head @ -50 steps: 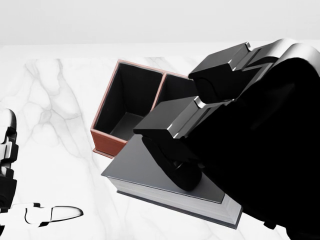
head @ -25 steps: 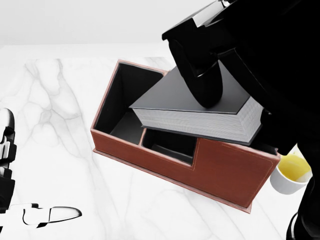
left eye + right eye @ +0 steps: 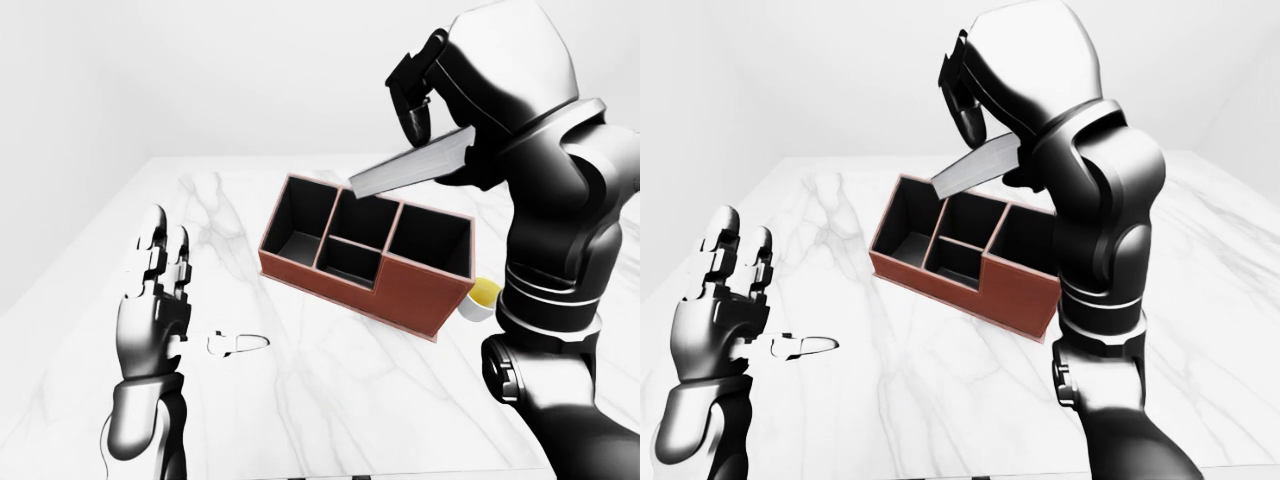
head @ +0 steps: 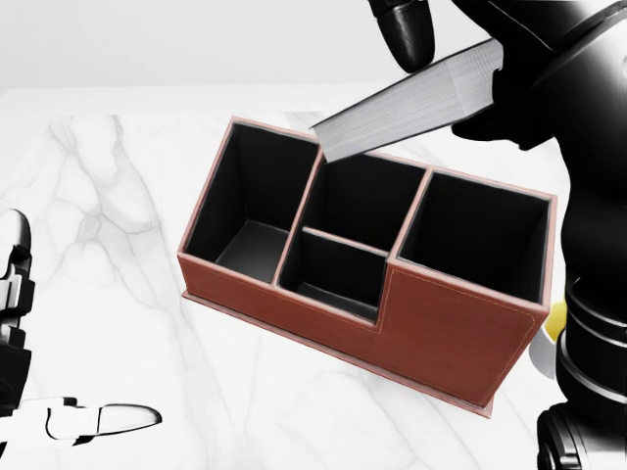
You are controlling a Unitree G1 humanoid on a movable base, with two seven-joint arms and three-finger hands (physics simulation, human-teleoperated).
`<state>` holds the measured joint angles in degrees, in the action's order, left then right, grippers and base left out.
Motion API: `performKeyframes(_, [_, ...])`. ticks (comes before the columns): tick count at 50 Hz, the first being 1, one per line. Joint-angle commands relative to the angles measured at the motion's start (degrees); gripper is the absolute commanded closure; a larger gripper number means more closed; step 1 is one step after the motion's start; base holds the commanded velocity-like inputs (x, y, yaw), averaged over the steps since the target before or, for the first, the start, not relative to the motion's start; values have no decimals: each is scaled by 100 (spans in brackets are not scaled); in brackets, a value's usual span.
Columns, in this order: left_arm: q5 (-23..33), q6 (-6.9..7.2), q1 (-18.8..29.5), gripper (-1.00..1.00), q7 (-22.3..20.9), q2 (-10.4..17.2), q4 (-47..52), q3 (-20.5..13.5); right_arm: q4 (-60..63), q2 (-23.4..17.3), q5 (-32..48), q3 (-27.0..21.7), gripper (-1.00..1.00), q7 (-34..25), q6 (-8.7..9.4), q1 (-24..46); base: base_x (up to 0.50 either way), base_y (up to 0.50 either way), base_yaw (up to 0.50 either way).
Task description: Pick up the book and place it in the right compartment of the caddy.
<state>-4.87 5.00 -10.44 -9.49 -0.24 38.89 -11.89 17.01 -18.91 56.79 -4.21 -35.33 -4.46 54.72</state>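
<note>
The book (image 4: 411,106), dark cover with white page edges, is tilted in the air above the reddish-brown caddy (image 4: 441,338), its low end over the caddy's middle compartments. My right hand (image 3: 425,110) is shut on the book's upper end, a black finger (image 4: 404,29) over its top. The caddy stands on the white marble table (image 3: 330,400); its right compartment (image 4: 480,240) is dark and empty, as is the left one (image 4: 245,201). My left hand (image 3: 155,290) is open, fingers upright, at the left of the left-eye view, apart from the caddy.
A white cup with yellow contents (image 3: 482,297) stands just to the right of the caddy, partly hidden by my right arm (image 3: 555,250). The small pale shape at my left hand is its thumb, sticking out to the right.
My right hand has lifted the book from beside the caddy up and to the right, above the caddy, and tilted it steeply. The left hand has not moved.
</note>
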Motion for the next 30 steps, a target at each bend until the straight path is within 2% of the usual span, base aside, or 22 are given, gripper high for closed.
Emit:
performKeyframes(1, [-36, 0, 10, -100, -3, 11, 1, -22, -1423, -96, 392, 25, 100, 116, 51, 800, 0, 0, 0])
performKeyframes(2, [-38, 0, 2, -100, -6, 9, 5, -25, -1521, -111, 388, 14, 100, 135, 54, 873, 0, 0, 0])
performKeyframes(4, [-52, 0, -6, -100, -13, 11, 34, -48, -1635, -91, 387, -5, 100, 13, 237, 943, 0, 0, 0])
performKeyframes(10, [-65, 0, 4, -100, -20, 5, 69, -84, -2093, -207, 499, 22, 100, 57, 296, 1023, 0, 0, 0])
performKeyframes(14, [-69, 0, 36, -100, -14, 16, 80, -107, -2138, -240, 594, -4, 100, -249, 467, 912, 0, 0, 0])
performKeyframes(17, [-56, 0, 34, -100, -15, 13, 73, -93, -2106, -282, 626, -7, 100, -408, 504, 876, 0, 0, 0])
performKeyframes(18, [-45, 0, 37, -100, -13, 9, 53, -79, -2062, -258, 629, -16, 100, -467, 598, 833, 0, 0, 0])
performKeyframes(23, [-48, 0, 18, -100, -8, 3, 79, -63, -2033, -294, 713, -17, 100, -467, 626, 683, 0, 0, 0])
performKeyframes(28, [-40, 0, -4, -100, -12, -4, 85, -56, -2417, -358, 899, 10, 100, -436, 480, 673, 0, 0, 0])
performKeyframes(30, [-31, 0, -5, -100, -11, -5, 76, -50, -2433, -306, 906, -4, 100, -445, 506, 645, 0, 0, 0])
